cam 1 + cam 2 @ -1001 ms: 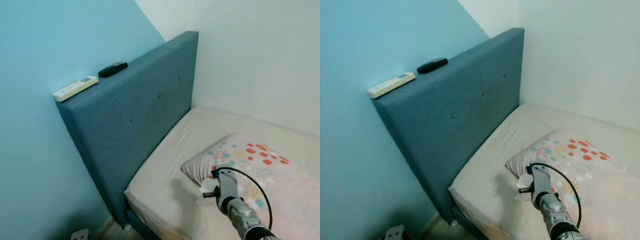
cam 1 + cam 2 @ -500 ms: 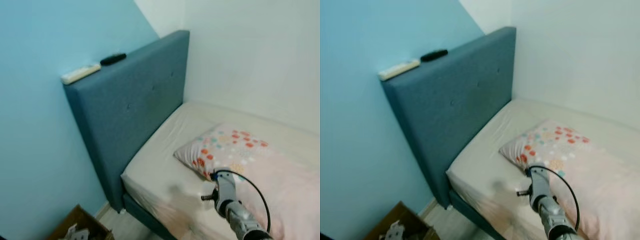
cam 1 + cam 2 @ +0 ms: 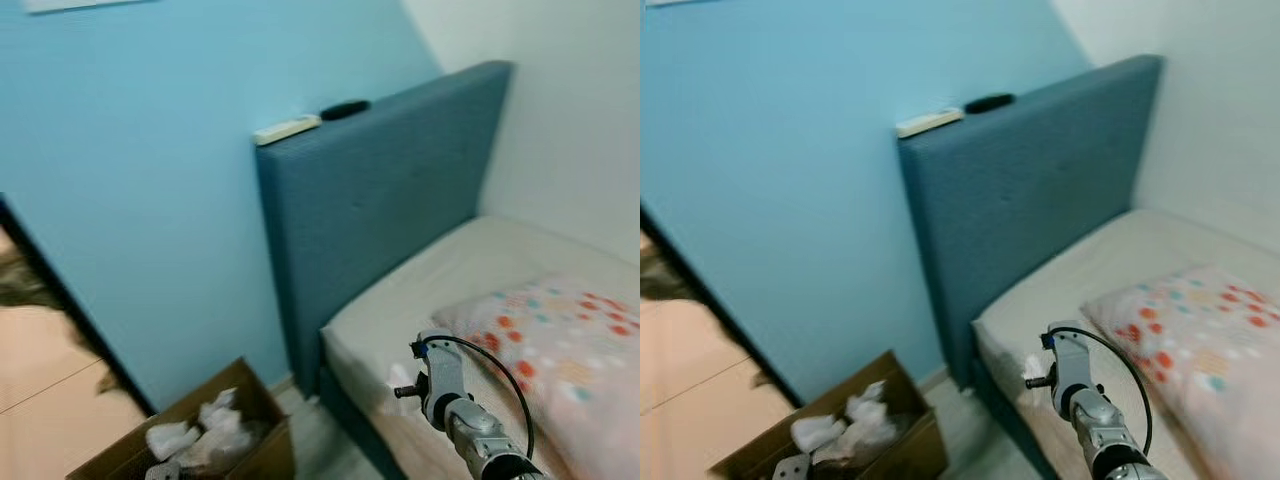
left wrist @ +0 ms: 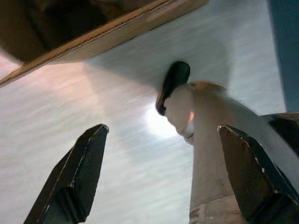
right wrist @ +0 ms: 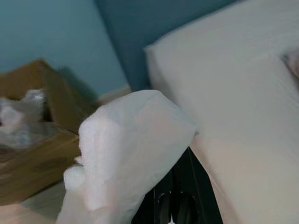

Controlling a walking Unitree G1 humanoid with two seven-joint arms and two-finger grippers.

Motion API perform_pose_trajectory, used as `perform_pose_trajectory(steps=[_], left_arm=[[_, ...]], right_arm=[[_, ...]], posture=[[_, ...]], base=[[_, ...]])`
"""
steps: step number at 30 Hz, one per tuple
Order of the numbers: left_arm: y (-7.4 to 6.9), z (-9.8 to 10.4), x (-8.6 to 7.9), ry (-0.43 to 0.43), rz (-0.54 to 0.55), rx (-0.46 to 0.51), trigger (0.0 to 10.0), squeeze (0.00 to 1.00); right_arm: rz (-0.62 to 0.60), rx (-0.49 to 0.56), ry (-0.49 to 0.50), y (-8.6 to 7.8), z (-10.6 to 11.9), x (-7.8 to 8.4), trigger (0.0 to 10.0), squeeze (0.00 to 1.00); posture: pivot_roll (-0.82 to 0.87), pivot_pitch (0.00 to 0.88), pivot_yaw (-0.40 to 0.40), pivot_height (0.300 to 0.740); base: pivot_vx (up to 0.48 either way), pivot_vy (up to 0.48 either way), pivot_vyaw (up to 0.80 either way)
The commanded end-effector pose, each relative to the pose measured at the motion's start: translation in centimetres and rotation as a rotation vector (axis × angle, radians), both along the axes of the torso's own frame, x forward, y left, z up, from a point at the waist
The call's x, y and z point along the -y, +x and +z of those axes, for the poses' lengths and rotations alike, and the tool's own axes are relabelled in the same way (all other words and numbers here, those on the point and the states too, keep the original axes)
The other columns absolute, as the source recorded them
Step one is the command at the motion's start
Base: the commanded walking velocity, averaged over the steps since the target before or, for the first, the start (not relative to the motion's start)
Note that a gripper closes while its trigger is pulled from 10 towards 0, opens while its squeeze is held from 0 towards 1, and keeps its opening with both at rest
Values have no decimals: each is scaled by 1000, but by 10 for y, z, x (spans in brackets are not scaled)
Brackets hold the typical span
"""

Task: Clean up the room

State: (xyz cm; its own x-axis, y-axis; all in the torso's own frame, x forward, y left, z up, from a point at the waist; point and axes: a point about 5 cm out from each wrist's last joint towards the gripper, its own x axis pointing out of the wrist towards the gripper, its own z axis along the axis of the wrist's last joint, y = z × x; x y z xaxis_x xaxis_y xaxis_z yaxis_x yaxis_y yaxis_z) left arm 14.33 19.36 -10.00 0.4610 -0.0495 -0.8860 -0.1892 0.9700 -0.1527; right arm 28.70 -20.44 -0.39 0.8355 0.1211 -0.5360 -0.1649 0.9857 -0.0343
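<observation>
One wad of white tissue (image 5: 126,154) is sitting pinched between the fingers of my right gripper (image 3: 1038,368), which is closed on it, hovering over the near corner of the bed (image 3: 470,260). My left gripper (image 4: 159,177) is hanging spread wide with nothing in it, down by the floor (image 4: 93,116). I am judging this the carrying step. Below and to the left, a cardboard box (image 3: 910,450) is already holding similar crumpled paper (image 3: 845,425). Next, I am needing to swing the tissue above that box before letting go. Farther off, two remotes (image 3: 286,129) are lying atop the headboard (image 3: 400,190).
</observation>
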Motion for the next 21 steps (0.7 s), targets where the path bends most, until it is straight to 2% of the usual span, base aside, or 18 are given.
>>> perform_pose_trajectory(steps=[1, 16, 21], left_arm=[[2, 1, -2, 33, -27, 2, 10000, 0], [0, 0, -3, 82, -57, 0, 10000, 0], [3, 1, -1, 101, -77, 17, 10000, 0]], right_arm=[[29, 27, 3, 4, 4, -6, 10000, 0], [154, 82, -25, 13, 12, -27, 10000, 0], [195, 72, -15, 14, 11, -42, 10000, 0]], posture=[[-102, 3, 19, 731], [-99, 12, 20, 731], [-100, 12, 21, 731]], base=[[0, 0, 788], [0, 0, 789], [0, 0, 789]])
